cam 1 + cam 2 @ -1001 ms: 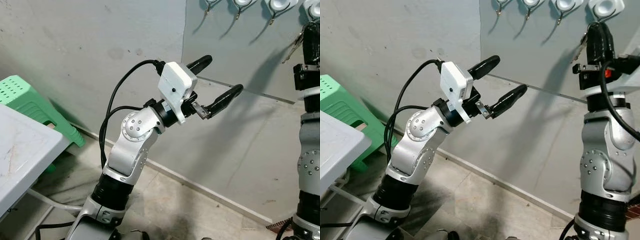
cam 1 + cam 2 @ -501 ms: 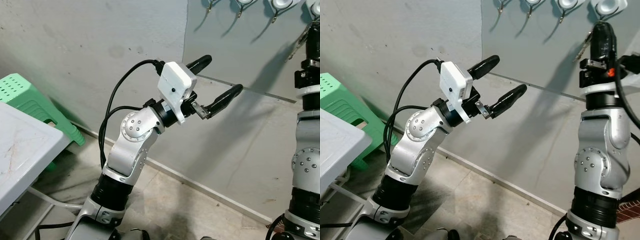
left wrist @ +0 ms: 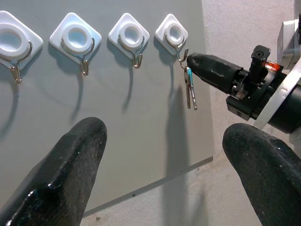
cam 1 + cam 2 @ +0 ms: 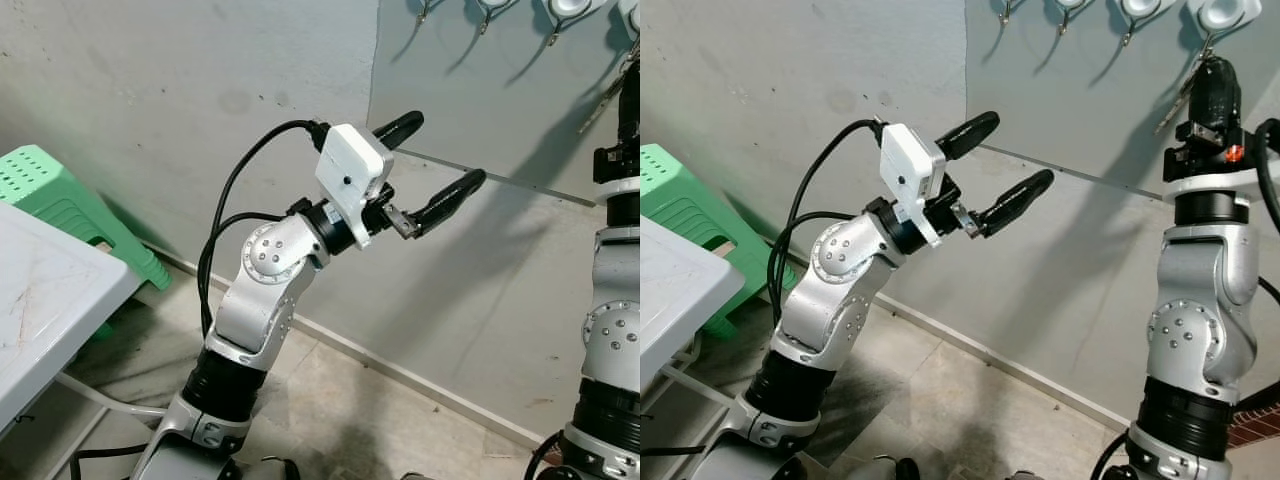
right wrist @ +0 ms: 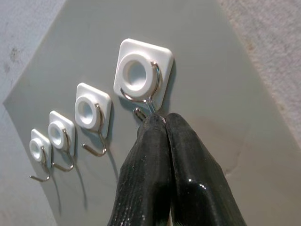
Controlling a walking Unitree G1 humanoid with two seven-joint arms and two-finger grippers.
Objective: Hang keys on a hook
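Note:
A row of white hooks is stuck on a grey panel (image 4: pixel 480 90) on the wall. My right gripper (image 4: pixel 1213 66) points up at the rightmost hook (image 3: pixel 172 32), its tips touching the wire hook (image 5: pixel 149 104). Its fingers (image 5: pixel 188 165) are pressed shut. The keys (image 3: pixel 189 87) dangle from the fingertip right below that hook, also seen as keys (image 4: pixel 1187 96). Whether the ring sits on the wire I cannot tell. My left gripper (image 4: pixel 447 148) is raised to the left of the panel, open and holding nothing, facing the hooks.
Three other hooks (image 3: pixel 76 37) to the left on the panel carry nothing. A green plastic stool (image 4: pixel 60 200) stands against the wall at the left, with a white table (image 4: pixel 40 300) in front of it. Tiled floor lies below.
My right gripper has shifted a little to the right with the keys, closer under the rightmost hook. The left arm has stayed in place.

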